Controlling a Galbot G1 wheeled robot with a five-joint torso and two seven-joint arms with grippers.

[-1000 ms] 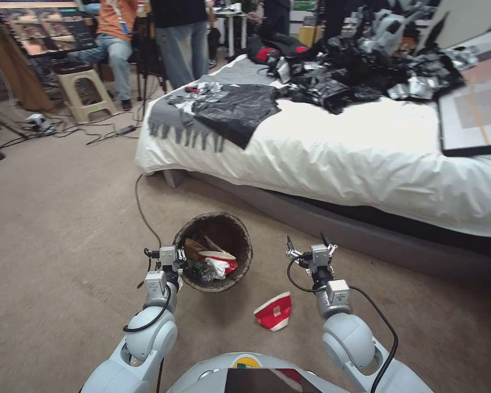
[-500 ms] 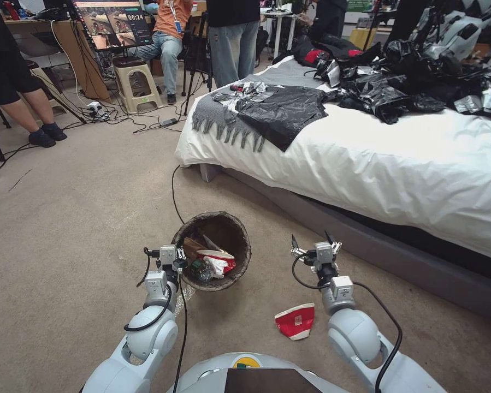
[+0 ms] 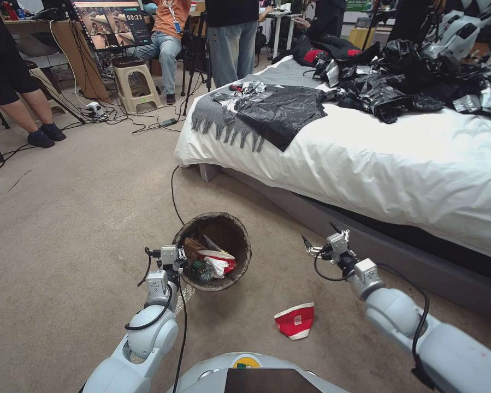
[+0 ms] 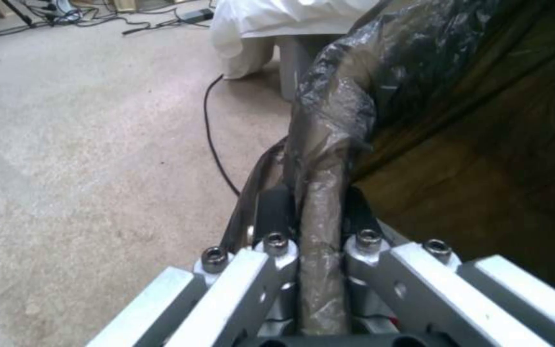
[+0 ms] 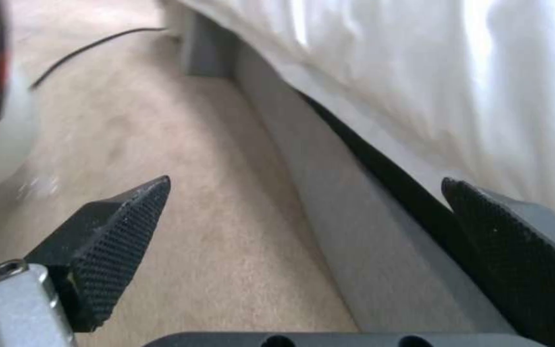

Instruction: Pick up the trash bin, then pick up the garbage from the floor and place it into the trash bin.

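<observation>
Head view showed the left gripper (image 3: pixel 175 262) clamped on the bag-lined rim of the small round white trash bin (image 3: pixel 215 248). The right gripper (image 3: pixel 321 240) hovered with fingers spread near the grey bed base (image 3: pixel 332 218). 1 red-and-white paper carton (image 3: pixel 294 320) lay on the beige carpet floor (image 3: pixel 81 218) near the bin.

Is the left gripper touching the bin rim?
Touching. In the left wrist view the left gripper has its fingers shut on the bag-covered rim of the bin, with no gap.
</observation>
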